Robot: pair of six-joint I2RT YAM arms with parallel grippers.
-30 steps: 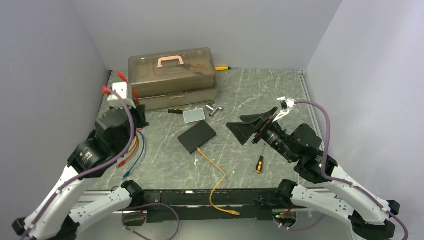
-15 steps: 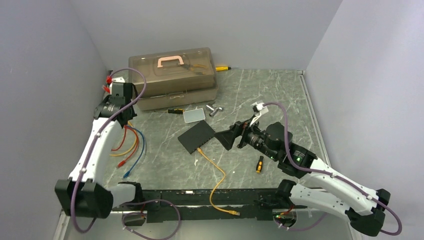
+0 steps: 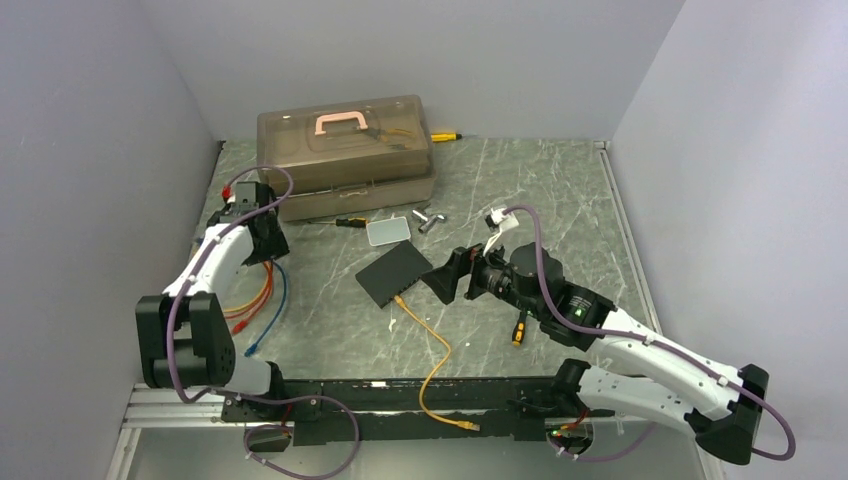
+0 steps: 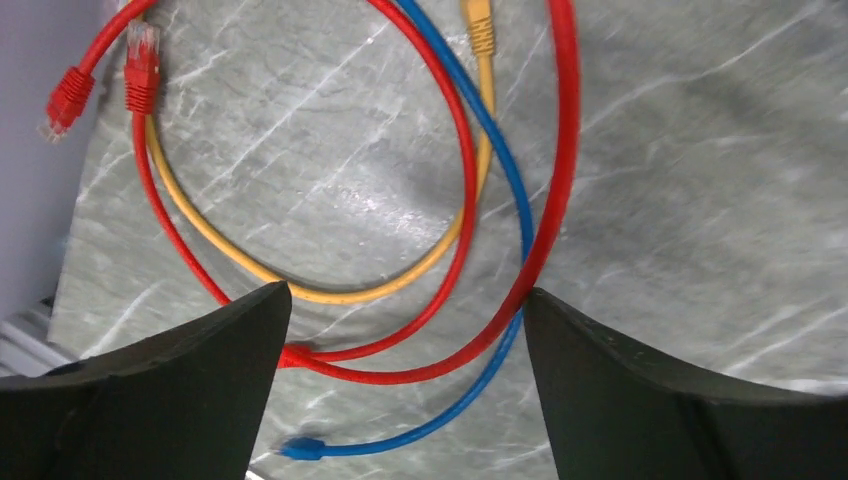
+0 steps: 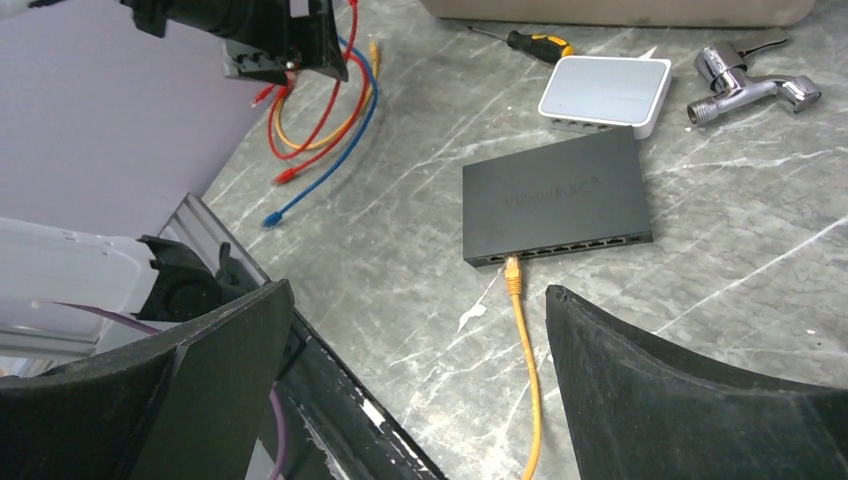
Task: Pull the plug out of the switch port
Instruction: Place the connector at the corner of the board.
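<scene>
**A:** Your right gripper (image 5: 417, 288) is spread wide and empty, still well away from the yellow plug (image 5: 513, 268) at frame centre. Where would you grab it?

**B:** Pinch the stiff plug body right at the switch (image 5: 555, 195). The cable (image 5: 527, 350) looks floppy, and that light box will probably slide. Your left gripper (image 4: 407, 292) gapes over the loose patch cables (image 4: 572, 100).

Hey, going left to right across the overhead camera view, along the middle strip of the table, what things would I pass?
loose coloured cables → switch → right gripper → yellow-and-black screwdriver. The orange cable and the silver box sit in line with the switch, so they are left out.
</scene>
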